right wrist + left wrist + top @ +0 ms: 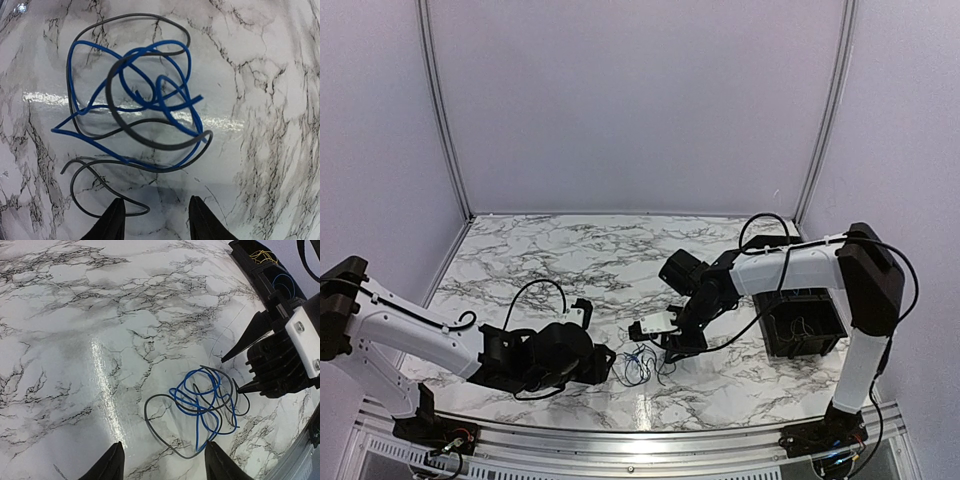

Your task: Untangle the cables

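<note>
Right gripper (156, 200) and left gripper (165, 445) hang spread and empty, flanking the blue cable (196, 432) knotted through the grey cable (165, 147). Next, probably: each pinches one colour, pulling apart.

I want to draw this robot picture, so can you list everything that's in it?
table: one, white marble, under everything
bin: one, black, on the table's right side
blue cable: one, blue, in the tangle near the table's front
grey cable: one, maybe two, dark grey, same tangle
yellow cable: one, yellow, in the bin
second blue cable: one, blue, in the bin
left arm: one, white and black, left side
right arm: one, white and black, right side
left hand: one, black, open, beside the tangle
right hand: one, black, open, above the tangle
</note>
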You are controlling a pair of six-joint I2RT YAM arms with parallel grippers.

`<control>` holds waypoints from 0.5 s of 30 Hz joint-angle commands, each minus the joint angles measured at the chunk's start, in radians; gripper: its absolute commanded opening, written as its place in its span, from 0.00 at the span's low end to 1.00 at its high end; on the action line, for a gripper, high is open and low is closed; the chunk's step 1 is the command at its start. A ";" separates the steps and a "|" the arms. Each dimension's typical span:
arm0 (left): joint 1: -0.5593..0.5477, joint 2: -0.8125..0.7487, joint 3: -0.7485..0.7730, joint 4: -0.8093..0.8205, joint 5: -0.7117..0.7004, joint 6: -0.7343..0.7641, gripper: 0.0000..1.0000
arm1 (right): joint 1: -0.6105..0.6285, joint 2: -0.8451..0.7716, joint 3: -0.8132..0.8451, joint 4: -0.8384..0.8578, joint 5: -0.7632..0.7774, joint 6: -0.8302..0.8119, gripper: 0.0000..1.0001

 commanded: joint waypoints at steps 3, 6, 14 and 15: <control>-0.005 0.003 0.027 -0.026 -0.002 0.012 0.58 | 0.001 0.042 -0.005 0.066 -0.007 -0.019 0.40; -0.005 -0.007 0.009 0.007 -0.012 0.010 0.60 | 0.002 0.031 -0.008 0.049 -0.044 -0.021 0.21; -0.004 0.048 0.055 0.078 -0.016 0.100 0.64 | 0.000 -0.132 0.067 -0.148 -0.082 -0.023 0.00; -0.004 0.068 0.075 0.081 -0.015 0.121 0.65 | 0.000 -0.150 0.091 -0.175 -0.087 -0.020 0.00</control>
